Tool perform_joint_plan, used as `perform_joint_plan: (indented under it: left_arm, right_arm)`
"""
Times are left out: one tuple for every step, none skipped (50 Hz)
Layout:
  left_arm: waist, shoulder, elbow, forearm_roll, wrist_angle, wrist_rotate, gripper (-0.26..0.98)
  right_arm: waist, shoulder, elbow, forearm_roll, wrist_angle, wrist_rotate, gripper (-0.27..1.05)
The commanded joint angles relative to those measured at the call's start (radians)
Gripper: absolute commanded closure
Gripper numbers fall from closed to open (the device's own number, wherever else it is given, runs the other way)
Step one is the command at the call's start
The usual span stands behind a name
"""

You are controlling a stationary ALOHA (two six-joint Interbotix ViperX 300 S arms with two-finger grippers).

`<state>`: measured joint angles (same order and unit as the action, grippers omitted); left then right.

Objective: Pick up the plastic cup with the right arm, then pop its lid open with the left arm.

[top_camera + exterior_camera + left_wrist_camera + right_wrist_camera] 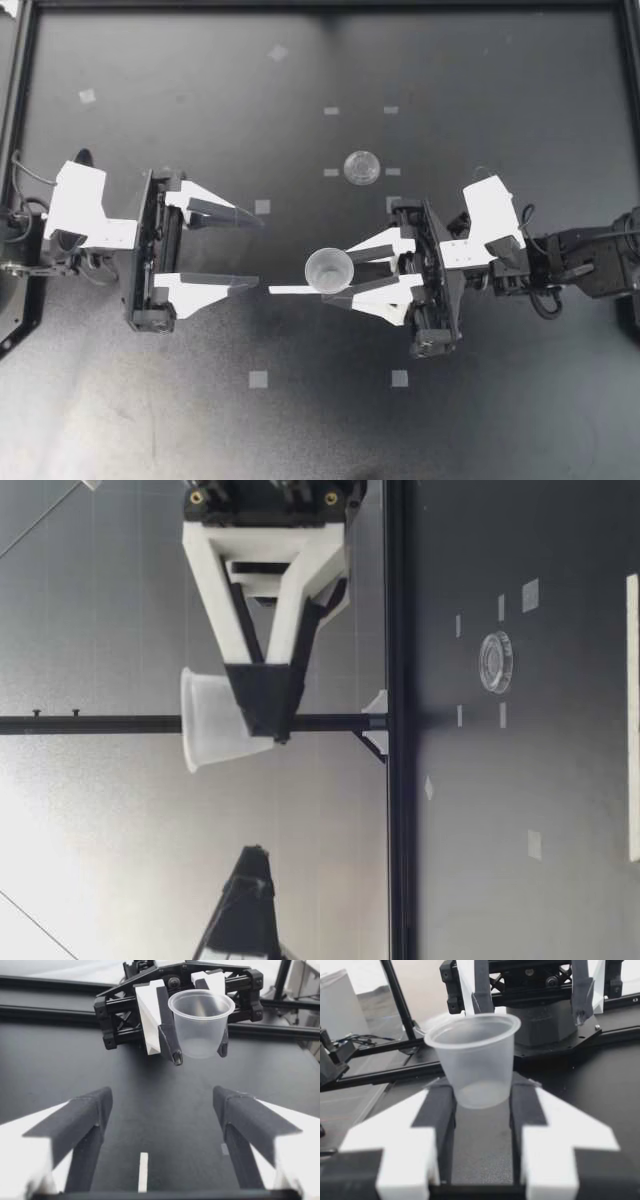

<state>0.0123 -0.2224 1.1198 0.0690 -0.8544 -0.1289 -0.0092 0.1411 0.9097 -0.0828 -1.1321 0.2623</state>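
My right gripper clamps the clear cup upright above the tabletop. Across from the cup, my left gripper gapes empty. Farther from the cup lies a lid. Too hard a squeeze might buckle the cup's thin wall.

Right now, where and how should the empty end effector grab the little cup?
Probably take the cup by its upper wall, just under the rim, coming in level from the side of my open left end effector. It hangs upright, and the fingers of my right end effector pinch its lower half, so only the upper part is free.
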Motion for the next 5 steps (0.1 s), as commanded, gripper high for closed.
perform_joint_plan:
  left_arm:
    - [0.002,-0.006,-0.012,0.000,-0.003,0.000,-0.01]
    - [0.003,-0.006,-0.012,0.000,-0.003,0.000,-0.01]
    - [0.002,-0.006,-0.012,0.000,-0.003,0.000,-0.01]
    - [0.003,-0.006,-0.012,0.000,-0.003,0.000,-0.01]
    - [0.002,-0.006,-0.012,0.000,-0.003,0.000,-0.01]
  right_arm:
    - [0.005,-0.011,-0.014,-0.002,-0.003,-0.002,0.50]
    - [0.005,-0.011,-0.014,-0.002,-0.003,-0.002,0.50]
    - [0.005,-0.009,-0.014,-0.002,-0.003,-0.002,0.50]
    - [0.005,-0.011,-0.014,-0.002,-0.003,-0.002,0.50]
    - [0.005,-0.011,-0.014,-0.002,-0.003,-0.002,0.50]
